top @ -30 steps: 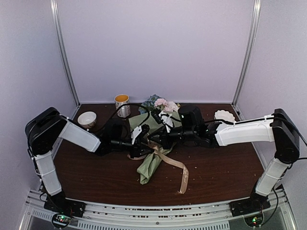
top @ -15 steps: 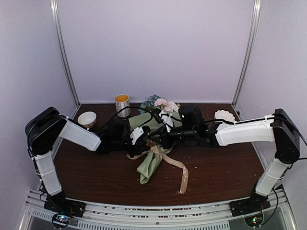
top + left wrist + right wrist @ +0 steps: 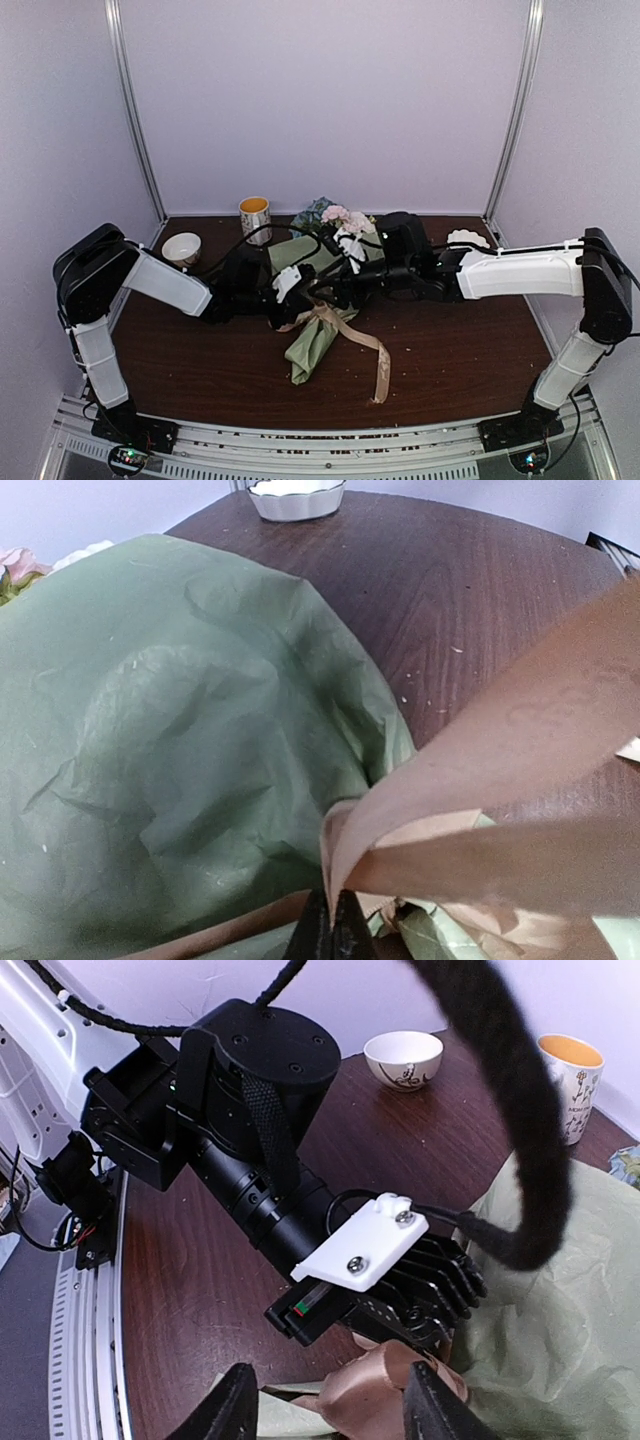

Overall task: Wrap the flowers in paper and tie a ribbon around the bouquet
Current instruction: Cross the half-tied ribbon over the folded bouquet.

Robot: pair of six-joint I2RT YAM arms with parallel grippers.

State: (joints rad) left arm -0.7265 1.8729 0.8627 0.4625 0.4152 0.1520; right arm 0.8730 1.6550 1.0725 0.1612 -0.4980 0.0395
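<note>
Nearest the front edge of the table, a loose tail of the ribbon lies flat. Just behind it is the narrow end of the bouquet, which lies on its side wrapped in green paper. At the tie, the left gripper is pinched tight on a ribbon loop. The right gripper faces it with fingers spread; the ribbon sits between them, possibly untouched. The flowers point rearward, with a cup and a bowl to their left and a white dish to their right.

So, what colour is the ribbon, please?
The ribbon is beige-tan, clearest in the left wrist view.
</note>
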